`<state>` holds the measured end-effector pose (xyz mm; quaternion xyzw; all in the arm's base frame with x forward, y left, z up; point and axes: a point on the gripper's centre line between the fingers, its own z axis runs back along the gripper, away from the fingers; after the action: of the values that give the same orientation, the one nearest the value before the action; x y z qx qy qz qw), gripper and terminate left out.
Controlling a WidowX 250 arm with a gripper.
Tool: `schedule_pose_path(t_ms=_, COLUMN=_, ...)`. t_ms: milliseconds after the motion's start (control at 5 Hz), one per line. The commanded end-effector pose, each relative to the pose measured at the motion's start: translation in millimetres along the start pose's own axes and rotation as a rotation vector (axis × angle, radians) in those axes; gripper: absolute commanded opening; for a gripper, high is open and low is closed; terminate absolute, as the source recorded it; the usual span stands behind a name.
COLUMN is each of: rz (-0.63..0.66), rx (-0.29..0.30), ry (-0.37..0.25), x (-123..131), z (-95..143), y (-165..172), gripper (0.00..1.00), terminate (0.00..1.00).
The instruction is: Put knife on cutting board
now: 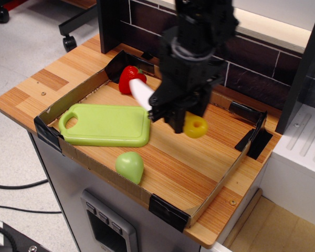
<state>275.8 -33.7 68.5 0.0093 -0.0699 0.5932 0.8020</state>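
Note:
My black gripper (177,113) hangs above the middle of the wooden tray, just right of the cutting board. It is shut on the knife (195,126). The yellow handle with its hole sticks out to the right below the fingers, and the white blade (142,93) points up and left toward the strawberry. The knife is in the air, clear of the wood. The light-green cutting board (106,125) lies flat at the left of the tray with its loop handle to the left; nothing lies on it.
A red toy strawberry (128,77) sits at the back of the tray. A small rounded light-green toy fruit (129,165) lies by the front rim. A low cardboard wall (76,90) with black corner clips rings the tray. A dark tiled wall stands behind.

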Motion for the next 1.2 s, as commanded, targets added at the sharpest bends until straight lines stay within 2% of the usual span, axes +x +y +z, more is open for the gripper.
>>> schedule_pose_path(t_ms=0, rz=0.379, rx=-0.023, ry=0.025, x=50, z=9, y=-1, gripper=0.0, terminate=0.0)
schedule_pose_path(t_ms=200, rz=0.426, rx=-0.053, ry=0.062, x=68, z=1, y=-2, gripper=0.0, terminate=0.0)
schedule_pose_path(t_ms=400, rz=0.429, rx=-0.081, ry=0.042, x=78, z=-16, y=2, gripper=0.0, terminate=0.0)
schedule_pose_path(t_ms=600, rz=0.422, rx=-0.078, ry=0.053, x=84, z=-28, y=5, gripper=0.0, terminate=0.0)
schedule_pose_path(t_ms=800, rz=0.407, rx=-0.061, ry=0.041, x=84, z=-38, y=5, gripper=0.0, terminate=0.0)
schedule_pose_path(t_ms=1000, rz=0.387, rx=-0.071, ry=0.027, x=81, z=-43, y=9, gripper=0.0, terminate=0.0)
